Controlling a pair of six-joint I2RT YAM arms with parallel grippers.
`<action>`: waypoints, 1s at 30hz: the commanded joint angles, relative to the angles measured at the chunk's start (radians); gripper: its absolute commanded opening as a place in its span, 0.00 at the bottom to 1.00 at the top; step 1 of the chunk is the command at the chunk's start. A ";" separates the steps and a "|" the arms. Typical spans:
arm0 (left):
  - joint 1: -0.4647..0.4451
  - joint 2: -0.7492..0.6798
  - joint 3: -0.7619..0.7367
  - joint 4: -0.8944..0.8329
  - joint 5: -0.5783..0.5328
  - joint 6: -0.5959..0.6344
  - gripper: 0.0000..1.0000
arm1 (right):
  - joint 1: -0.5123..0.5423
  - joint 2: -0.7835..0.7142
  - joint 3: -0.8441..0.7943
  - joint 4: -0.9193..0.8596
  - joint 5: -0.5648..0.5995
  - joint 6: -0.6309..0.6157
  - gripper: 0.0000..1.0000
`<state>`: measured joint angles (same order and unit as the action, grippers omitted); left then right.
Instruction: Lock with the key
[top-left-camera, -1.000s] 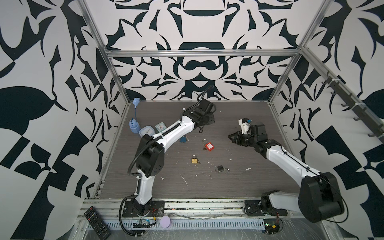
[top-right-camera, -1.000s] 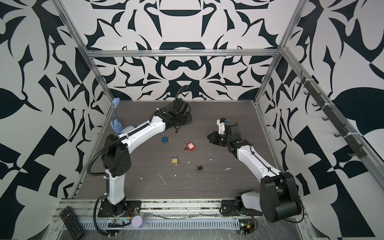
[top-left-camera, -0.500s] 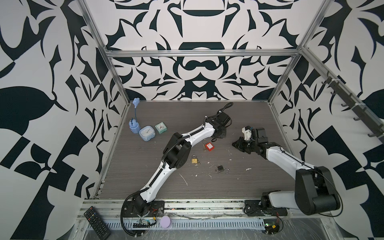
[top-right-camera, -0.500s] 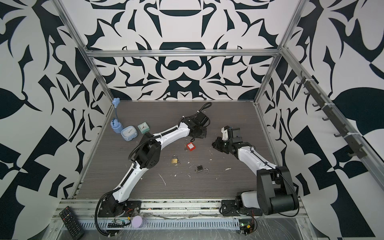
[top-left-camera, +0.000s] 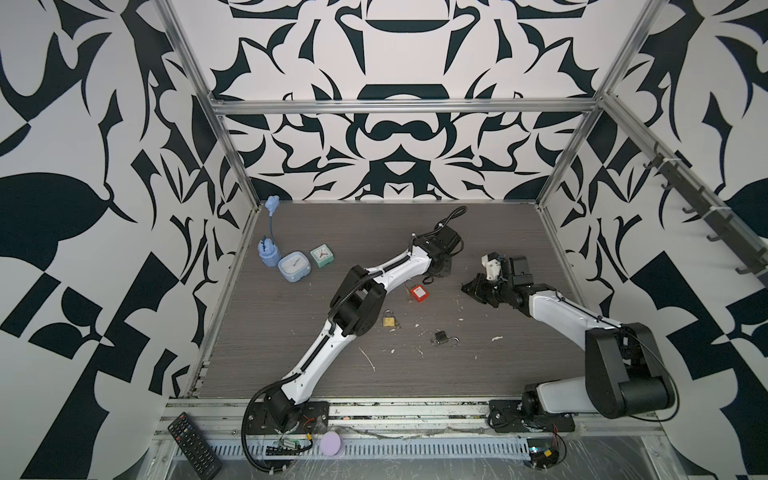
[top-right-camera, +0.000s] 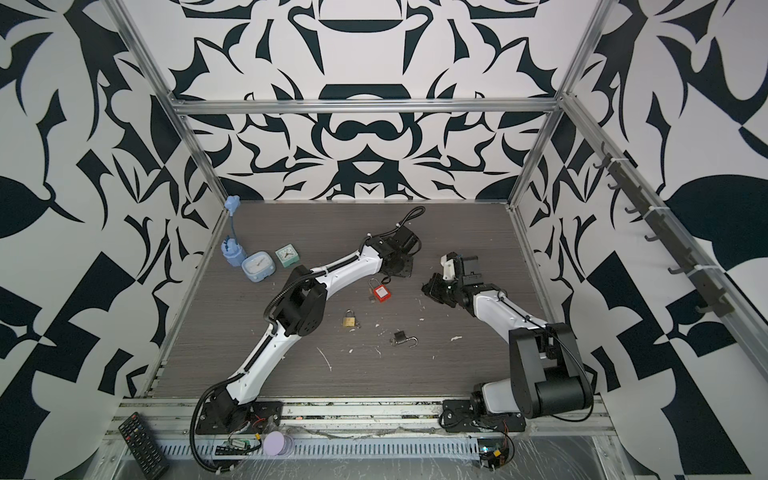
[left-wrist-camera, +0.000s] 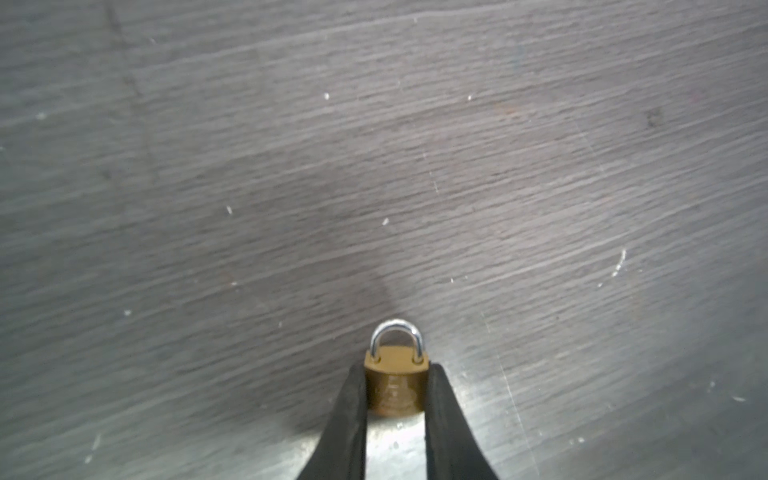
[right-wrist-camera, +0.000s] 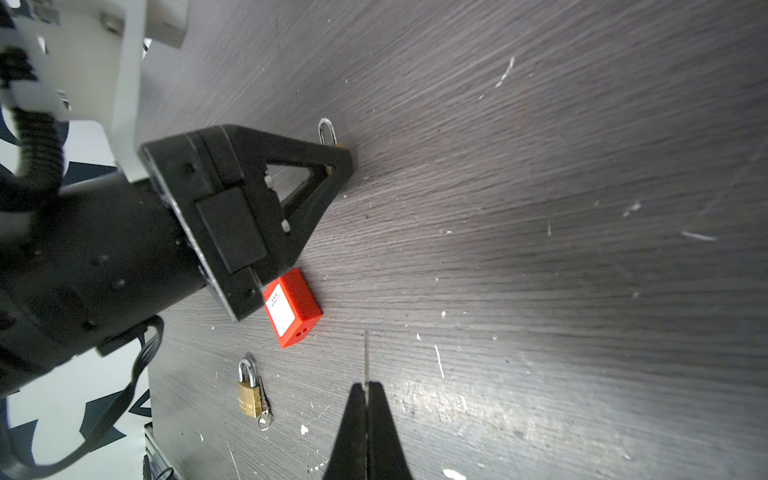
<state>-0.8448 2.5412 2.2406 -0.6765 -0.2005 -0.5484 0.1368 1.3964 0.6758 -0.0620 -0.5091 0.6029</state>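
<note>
- brass offered little purchase: the small brass padlock was clamped by its narrow side edges in the very tips of the left end effector, low over the dark wood-grain table and toward its middle. whether it touched the surface could not be told. a push from a key could have twisted it or slid it out of so shallow a pinch.
- the right end effector was pressed together on a thin metal key blade, seen edge-on. with so little of it held, the blade could have swivelled or dropped on contact.
- the keyhole did not show. judged from the shackle's position, it faced back into the gap between the left fingers, so the key might have met the fingers rather than the slot.
- a loose red block padlock lay just beside the left end effector, with a second brass padlock, its own key beside it, a little further off. a sweeping arm could have knocked either.
- the held padlock's long axis ran along the left fingers. its silver shackle pointed out beyond the tips, away from the wrist, with both legs seated in the body.
- the key blade's long axis ran straight out of the right fingertips, its tip pointing forward over the table. it was not lined up with the held padlock, which sat off to one side.
</note>
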 joint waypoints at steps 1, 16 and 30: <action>0.006 0.044 0.044 -0.021 -0.036 0.028 0.00 | -0.003 -0.004 -0.002 0.032 -0.019 0.008 0.00; 0.010 -0.019 0.031 0.006 -0.085 0.059 0.58 | -0.003 0.026 0.004 0.052 -0.008 0.014 0.00; 0.056 -0.748 -0.650 0.444 -0.272 0.090 0.84 | -0.003 0.314 0.214 0.113 -0.042 0.061 0.00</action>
<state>-0.8040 1.8938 1.7100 -0.3756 -0.4187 -0.4629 0.1368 1.6810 0.8200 0.0284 -0.5304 0.6533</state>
